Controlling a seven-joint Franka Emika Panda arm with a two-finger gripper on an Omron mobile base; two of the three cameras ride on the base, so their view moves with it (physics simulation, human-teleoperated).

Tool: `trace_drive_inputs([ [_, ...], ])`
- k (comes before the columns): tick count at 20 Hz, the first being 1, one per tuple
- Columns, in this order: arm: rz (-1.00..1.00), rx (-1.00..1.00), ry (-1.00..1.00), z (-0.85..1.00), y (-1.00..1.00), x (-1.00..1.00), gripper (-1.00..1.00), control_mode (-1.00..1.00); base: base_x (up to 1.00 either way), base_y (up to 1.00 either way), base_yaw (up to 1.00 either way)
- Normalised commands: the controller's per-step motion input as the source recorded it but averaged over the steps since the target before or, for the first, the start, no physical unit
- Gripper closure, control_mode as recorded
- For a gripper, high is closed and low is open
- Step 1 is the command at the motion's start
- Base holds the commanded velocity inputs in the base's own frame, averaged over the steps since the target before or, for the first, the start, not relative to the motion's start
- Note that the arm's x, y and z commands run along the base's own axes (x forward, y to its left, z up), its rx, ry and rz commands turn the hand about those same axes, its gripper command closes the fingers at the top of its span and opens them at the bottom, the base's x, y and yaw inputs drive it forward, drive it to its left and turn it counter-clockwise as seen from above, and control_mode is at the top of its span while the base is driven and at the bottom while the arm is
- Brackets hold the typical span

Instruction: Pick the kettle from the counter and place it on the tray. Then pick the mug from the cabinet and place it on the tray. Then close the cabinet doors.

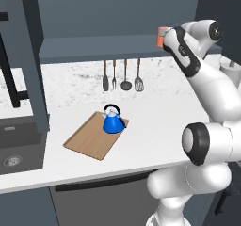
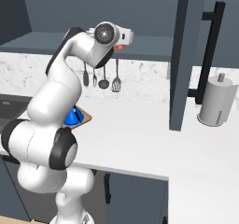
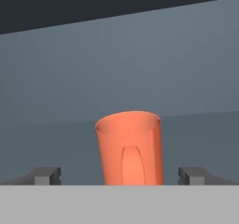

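In the left base view, the kettle [image 1: 113,120] already sits on the tray [image 1: 89,139], so we are now after the mug [image 1: 161,36], which shows at two o'clock beside the raised arm, on the cabinet shelf [image 1: 94,48].

The right base view adds the open cabinet door [image 2: 183,55] and a paper towel roll [image 2: 216,99] at three o'clock.

In the hand view, the gripper [image 3: 119,175] stands wide apart and empty. The mug stands centred between the fingertips [image 3: 46,175], handle facing us. We should advance straight, then close across the body.

Orange mug [image 3: 130,148] stands between the open gripper's [image 3: 119,175] fingertips.
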Motion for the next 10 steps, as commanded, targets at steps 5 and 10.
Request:
trace_drive_inputs([
  [5,0.0,0.0,0.0,0.0,0.0,0.15,-1.0,-1.0,0.0,0.0,0.0],
  [10,0.0,0.0,0.0,-0.05,0.0,0.19,-1.0,-1.0,0.0,0.0,0.0],
])
